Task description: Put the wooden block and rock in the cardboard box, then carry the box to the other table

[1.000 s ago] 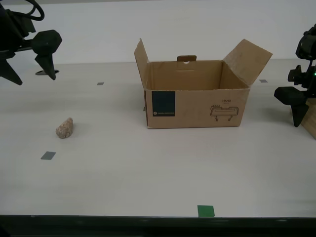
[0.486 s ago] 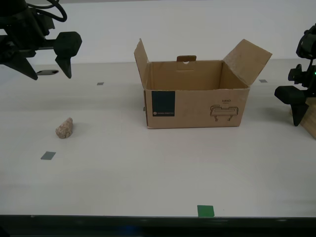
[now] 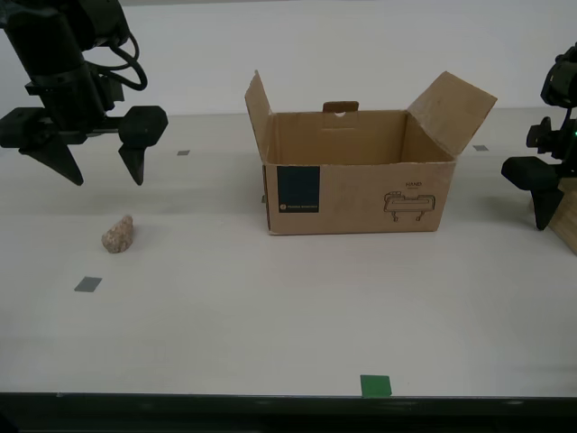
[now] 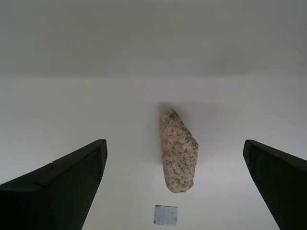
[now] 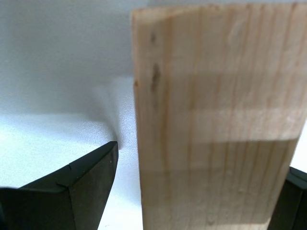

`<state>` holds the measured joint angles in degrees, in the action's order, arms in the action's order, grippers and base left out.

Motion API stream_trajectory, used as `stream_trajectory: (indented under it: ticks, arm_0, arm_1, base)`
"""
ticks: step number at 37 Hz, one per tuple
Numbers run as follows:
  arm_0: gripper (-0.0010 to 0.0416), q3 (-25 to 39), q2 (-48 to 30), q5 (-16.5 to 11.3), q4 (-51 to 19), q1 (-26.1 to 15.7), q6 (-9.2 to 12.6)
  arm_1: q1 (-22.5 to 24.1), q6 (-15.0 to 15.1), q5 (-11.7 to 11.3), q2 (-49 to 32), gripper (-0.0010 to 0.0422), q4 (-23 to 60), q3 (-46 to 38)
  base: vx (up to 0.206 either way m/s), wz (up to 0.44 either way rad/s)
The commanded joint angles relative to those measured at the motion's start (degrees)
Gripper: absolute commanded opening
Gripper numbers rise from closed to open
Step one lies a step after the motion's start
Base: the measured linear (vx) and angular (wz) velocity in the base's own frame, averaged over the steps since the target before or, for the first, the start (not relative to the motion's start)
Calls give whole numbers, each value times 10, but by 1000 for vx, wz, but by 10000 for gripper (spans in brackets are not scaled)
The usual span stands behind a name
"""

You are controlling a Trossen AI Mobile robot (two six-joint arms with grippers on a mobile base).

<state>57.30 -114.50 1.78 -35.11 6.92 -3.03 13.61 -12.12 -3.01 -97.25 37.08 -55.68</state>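
Note:
The rock [image 3: 118, 234] lies on the cream table toward the exterior view's left. My second gripper [image 3: 106, 180] hangs open just above and behind it; the second wrist view shows the rock [image 4: 179, 153] centred between the wide-spread fingers [image 4: 62, 182], untouched. The cardboard box [image 3: 361, 194] stands mid-table with its flaps up and nothing showing inside. At the exterior view's right edge my first gripper [image 3: 557, 216] is open astride the wooden block [image 3: 570, 230]. In the first wrist view the block [image 5: 216, 120] fills the space between the fingers, with a gap beside one finger [image 5: 81, 187]. The other table is out of view.
Small grey tape squares [image 3: 87, 284] dot the table, and a green tape mark [image 3: 376, 385] sits near its front edge. A pale wall runs behind the table. The box's raised flap [image 3: 453, 108] leans toward my first gripper.
My second gripper has swung toward the exterior view's right and lowered until it is over the rock. My first gripper, the box, the block and the rock have stayed put.

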Motion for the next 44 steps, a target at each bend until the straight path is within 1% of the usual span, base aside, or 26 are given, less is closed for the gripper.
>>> stream_trajectory:
  ticks: [1,6,9,15,18,22,24,27,28,38,44]
  arm_0:
    - [311,0,0,2,0,0,0]
    - [303,0,0,2,2,-1,1]
    - [301,0,0,2,2,-1,1]
    - [312,0,0,2,3,-2,2]
    - [314,0,0,2,2,-2,2]
    - [309,0,0,2,2,-2,2]
    - [304,0,0,2,2,-2,2]
    - [298,0,0,2,2,-2,2]
    - [297,0,0,2,2,-2,2]
    - [290,0,0,2,2,-2,2]
    - [303,0,0,2,2,-3,2]
  arm_1:
    - [10,-14,-2,1,389,-6,14]
    - [12,-30,-2,1,389,-26,50]
    - [12,-32,-2,1,389,-41,76]
    - [12,-41,-2,1,389,-103,117]
    - [12,-45,-2,1,389,-127,127]
    - [14,-51,-3,1,389,-135,127]
    - [15,-56,-10,0,389,-144,127]
    - [15,-55,-37,0,389,-173,130]
    - [15,-55,-43,0,389,-182,131]
    - [20,-59,-40,0,389,-204,141]
    - [23,-59,-40,0,389,-217,152]
  base:
    - [0,0]
    - [0,0]
    - [0,0]
    - [0,0]
    - [0,0]
    - [0,0]
    - [0,0]
    - [0,0]
    - [0,0]
    - [0,0]
    - [0,0]
